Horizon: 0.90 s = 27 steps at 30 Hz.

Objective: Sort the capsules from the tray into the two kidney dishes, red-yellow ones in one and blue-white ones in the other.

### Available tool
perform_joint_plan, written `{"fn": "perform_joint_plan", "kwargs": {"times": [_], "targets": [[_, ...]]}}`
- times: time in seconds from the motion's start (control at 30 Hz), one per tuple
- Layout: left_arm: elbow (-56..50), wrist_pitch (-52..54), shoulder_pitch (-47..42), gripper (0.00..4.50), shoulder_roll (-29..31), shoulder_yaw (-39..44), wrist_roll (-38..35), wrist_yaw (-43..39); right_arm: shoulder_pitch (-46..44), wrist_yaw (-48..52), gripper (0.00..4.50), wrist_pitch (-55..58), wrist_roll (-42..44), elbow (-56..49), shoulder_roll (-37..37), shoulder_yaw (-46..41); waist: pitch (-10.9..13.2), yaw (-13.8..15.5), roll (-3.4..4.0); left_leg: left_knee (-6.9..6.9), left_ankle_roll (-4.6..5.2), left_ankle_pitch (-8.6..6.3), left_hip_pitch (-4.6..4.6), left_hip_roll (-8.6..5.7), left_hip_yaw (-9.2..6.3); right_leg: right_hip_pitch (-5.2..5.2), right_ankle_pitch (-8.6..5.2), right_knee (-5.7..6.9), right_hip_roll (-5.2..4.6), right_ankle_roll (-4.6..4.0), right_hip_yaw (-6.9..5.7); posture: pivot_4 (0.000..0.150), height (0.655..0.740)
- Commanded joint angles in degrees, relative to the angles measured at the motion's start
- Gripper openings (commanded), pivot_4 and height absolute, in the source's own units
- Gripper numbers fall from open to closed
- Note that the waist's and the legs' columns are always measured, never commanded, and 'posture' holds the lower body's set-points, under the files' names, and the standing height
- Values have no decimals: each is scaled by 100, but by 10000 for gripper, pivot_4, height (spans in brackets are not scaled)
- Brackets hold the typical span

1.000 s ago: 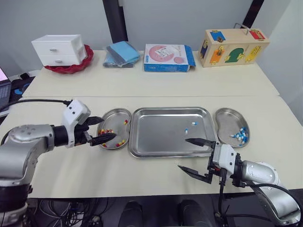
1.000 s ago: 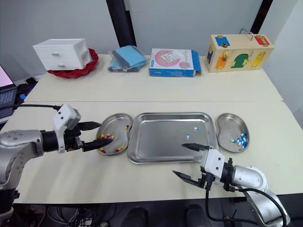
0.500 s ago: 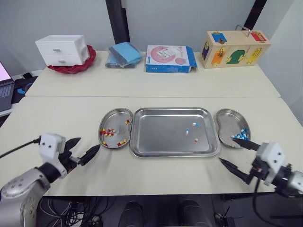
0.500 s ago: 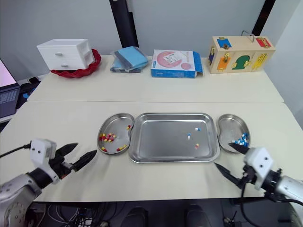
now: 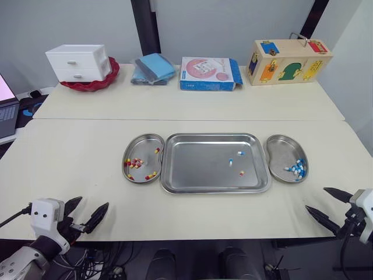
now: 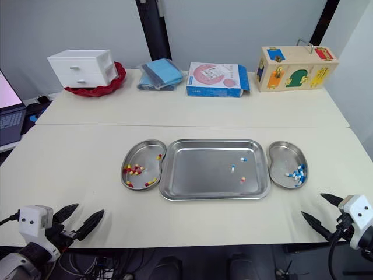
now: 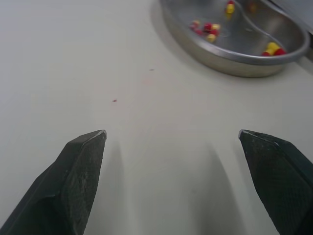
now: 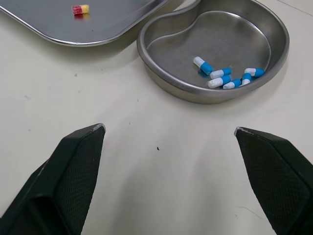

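One steel tray (image 5: 192,166) sits mid-table. Two kidney dishes flank it: left kidney dish (image 5: 144,146) against the tray's left end, right kidney dish (image 5: 280,150) just beside its right end.

Three capsules remain in the tray, all in its right half:
- two blue-white tray capsules (image 5: 240,153), toward the back edge
- one red-yellow tray capsule (image 5: 241,173), nearer the front edge

The left dish holds red-yellow dish capsules (image 5: 134,163), roughly ten (clumped, exact count unclear). The right dish holds blue-white dish capsules (image 8: 220,81), about nine, bunched at its right rim.

Left gripper (image 5: 88,210) is at the table's front-left corner, two fingers spread wide, nothing between them. Right gripper (image 5: 316,199) is at the front-right corner, fingers likewise spread and empty, well apart from the right dish.

On the back table there is one white drawer unit (image 5: 78,62) on a red dish (image 5: 93,83), one blue cloth bundle (image 5: 151,67), one pink-and-blue box (image 5: 207,72) and one wooden puzzle box (image 5: 288,54).
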Motion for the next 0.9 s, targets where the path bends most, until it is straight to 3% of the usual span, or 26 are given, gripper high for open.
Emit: {"fn": "perform_joint_plan", "kwargs": {"times": [0.03, 0.27, 0.57, 0.7, 0.9], "targets": [[-622, -54, -118, 44924, 404, -593, -148, -604, 193, 26, 45000, -138, 19, -180, 4, -216, 0, 0, 0, -1, 0, 0, 0, 0, 0, 0, 0, 0, 0, 0, 0, 1500, 7078], [-1013, -297, -1032, 44924, 518, -1831, -529, -1367, 1158, 45, 45000, -291, -26, -939, 270, -407, -20, 30, 35, -2, -1, 0, -5, 1, 0, 1, 1, -4, 2, 3, 1, 1500, 7078], [-385, -924, -1357, 44924, 266, -2083, -530, -1695, 2044, -302, 45000, 22, -113, -2464, 693, -125, -44, -30, 72, -5, 0, 0, 3, 0, 2, 1, -2, -7, 6, 1, 11, 1500, 7078], [-218, -1138, -1371, 44924, 233, -2096, -415, -1651, 1909, -691, 45000, 707, -120, -3328, 633, 333, -49, -11, 63, -4, 0, 0, 0, 1, 1, 1, -3, -9, 6, 1, 11, 1500, 7078], [-208, -1276, -1366, 44924, 207, -2187, -376, -1595, 877, -1479, 45000, 2023, -250, -4045, 475, 1298, -56, -9, 52, -4, 0, 0, 0, 1, 1, 1, -2, -11, 6, 1, 10, 1500, 7078]]}}
